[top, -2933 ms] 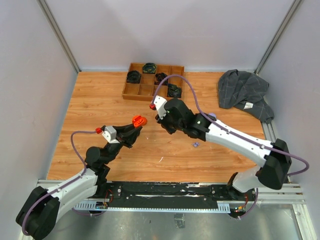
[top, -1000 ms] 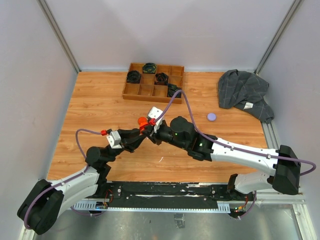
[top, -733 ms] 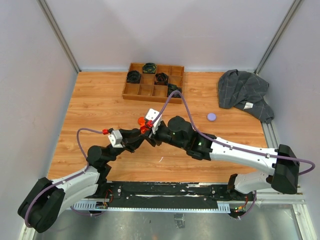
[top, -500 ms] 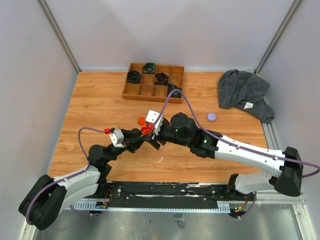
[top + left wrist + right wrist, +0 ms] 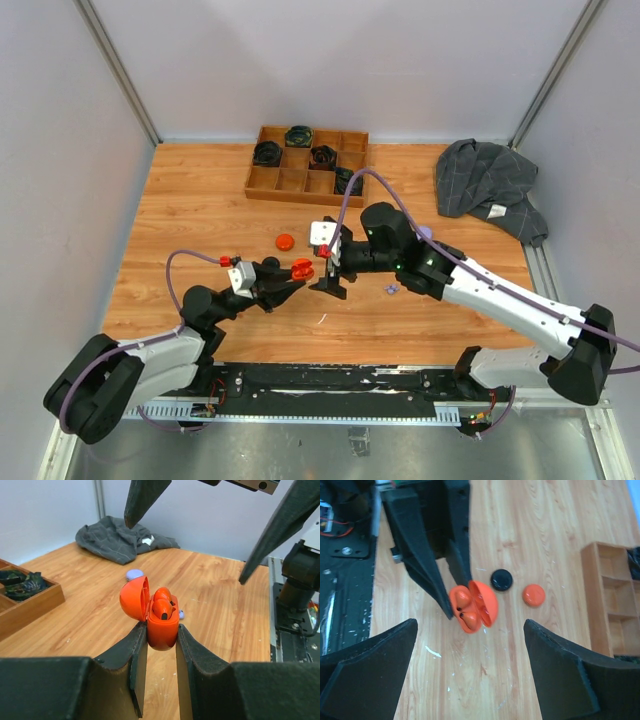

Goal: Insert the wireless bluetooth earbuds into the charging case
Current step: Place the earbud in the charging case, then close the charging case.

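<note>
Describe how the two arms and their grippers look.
The left arm and right arm have white shells, black joints and a looping purple cable each. Each wrist carries a white block with a red part. Left gripper and right gripper have black tapered fingers.

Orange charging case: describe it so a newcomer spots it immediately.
Above the wooden table, find the left gripper. Clamped in it is the orange charging case, lid open with earbuds inside, unlike the flat orange disc lying nearby.

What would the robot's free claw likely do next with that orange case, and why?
Probably the right gripper, open above, lowers to push the lid shut: the left gripper clamps the orange charging case, lid hinged open, and the orange earbuds appear seated inside.
</note>
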